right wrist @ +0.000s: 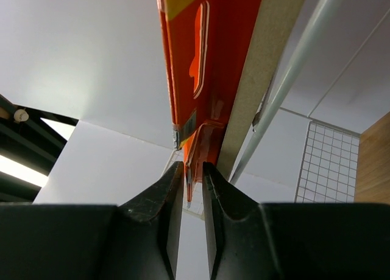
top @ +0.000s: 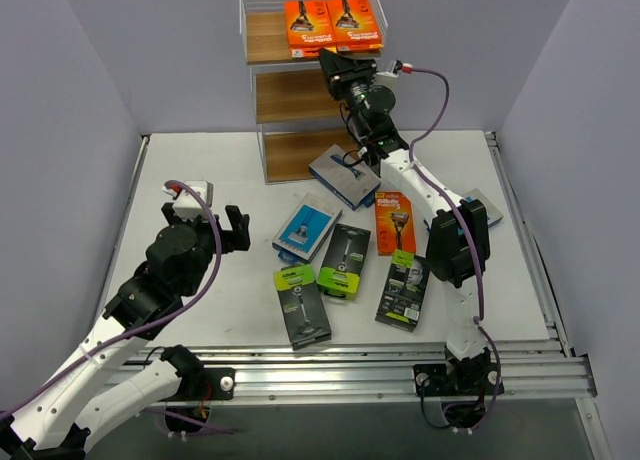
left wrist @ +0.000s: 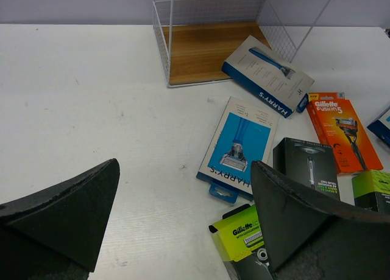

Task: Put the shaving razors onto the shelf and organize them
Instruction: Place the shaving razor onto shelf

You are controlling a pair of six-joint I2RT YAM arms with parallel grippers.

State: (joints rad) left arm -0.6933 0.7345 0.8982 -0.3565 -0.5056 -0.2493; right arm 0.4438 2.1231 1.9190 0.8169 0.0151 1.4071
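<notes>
The right gripper [top: 345, 68] is up at the twelve o'clock side of the white table [top: 200, 160], at the front lip of the three-tier white wire shelf with light brown wooden boards [top: 290, 98]. In its wrist view the two black fingers stand a sliver apart, with the hang tab of a flat orange cardboard razor pack [right wrist: 207, 61] between them. Whether they pinch the tab or have let it go I cannot tell. That pack lies flat on the fenced top tier, apparently the one at three o'clock of a second orange razor pack [top: 308, 27], the two side by side. The left gripper [top: 237, 230] hangs at nine o'clock, jaws spread wide and holding nothing. Loose packs lie from the table's centre toward four o'clock: a blue-and-white boxed razor pack [top: 343, 175] tilted against the shelf's foot, another blue-and-white pack [top: 306, 230] lying flat, a third orange pack [top: 394, 220], and three black packs with lime-green tops [top: 345, 260]. These packs look light and stiff, with smooth printed faces that would probably slide under a loose grip. Lying flat they offer little height, so pinching across a short end or the hang tab seems best. The tab is thin and may bend. The tilted pack's raised edge looks the easiest hold.
</notes>
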